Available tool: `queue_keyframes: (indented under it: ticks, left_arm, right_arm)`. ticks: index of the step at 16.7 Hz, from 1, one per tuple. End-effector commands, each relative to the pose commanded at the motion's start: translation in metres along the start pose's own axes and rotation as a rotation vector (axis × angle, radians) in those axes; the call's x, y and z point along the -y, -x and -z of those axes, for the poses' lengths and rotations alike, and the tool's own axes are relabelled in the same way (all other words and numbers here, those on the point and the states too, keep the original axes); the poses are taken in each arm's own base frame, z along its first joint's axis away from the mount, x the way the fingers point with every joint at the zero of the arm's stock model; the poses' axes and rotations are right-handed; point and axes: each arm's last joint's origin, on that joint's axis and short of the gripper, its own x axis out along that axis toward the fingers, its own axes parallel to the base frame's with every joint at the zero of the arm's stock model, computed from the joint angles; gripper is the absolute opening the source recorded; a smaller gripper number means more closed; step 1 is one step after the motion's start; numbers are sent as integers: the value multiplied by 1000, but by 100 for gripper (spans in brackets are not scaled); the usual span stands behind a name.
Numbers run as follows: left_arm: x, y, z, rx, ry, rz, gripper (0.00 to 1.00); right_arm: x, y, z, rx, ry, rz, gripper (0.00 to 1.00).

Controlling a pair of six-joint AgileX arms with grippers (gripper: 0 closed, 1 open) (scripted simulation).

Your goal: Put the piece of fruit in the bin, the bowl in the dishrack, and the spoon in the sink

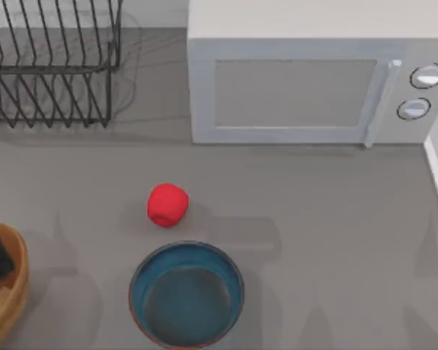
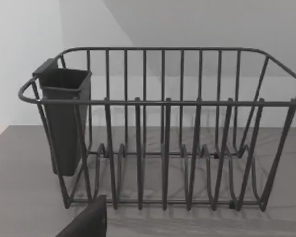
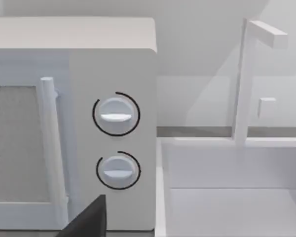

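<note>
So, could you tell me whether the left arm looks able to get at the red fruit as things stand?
Probably yes. The piece of fruit sits alone on open counter, apart from the bowl and the bin, with nothing over it.

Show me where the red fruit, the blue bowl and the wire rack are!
piece of fruit [image 1: 167,205], top view, middle of its red skin.
bowl [image 1: 186,295], top view, blue inside bottom.
dishrack [image 2: 163,101], left wrist view, front top rail.
</note>
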Motion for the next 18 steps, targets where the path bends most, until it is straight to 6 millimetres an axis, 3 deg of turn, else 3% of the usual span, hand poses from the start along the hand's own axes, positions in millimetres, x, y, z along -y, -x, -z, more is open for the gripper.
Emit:
queue_keyframes:
  ticks: [5, 10, 15, 18]
  left_arm:
    - [2, -1, -11, -43, 8, 19, 100]
    - [12, -16, -57, -270, 29, 101, 100]
    - [41, -73, -103, -639, 21, 197, 100]
    - [71, -124, -112, -884, -13, 241, 100]
  right_arm:
    - [0, 0, 0, 0, 0, 0, 100]
    - [0, 0, 0, 0, 0, 0, 100]
    - [0, 0, 0, 0, 0, 0, 100]
    - [0, 0, 0, 0, 0, 0, 100]
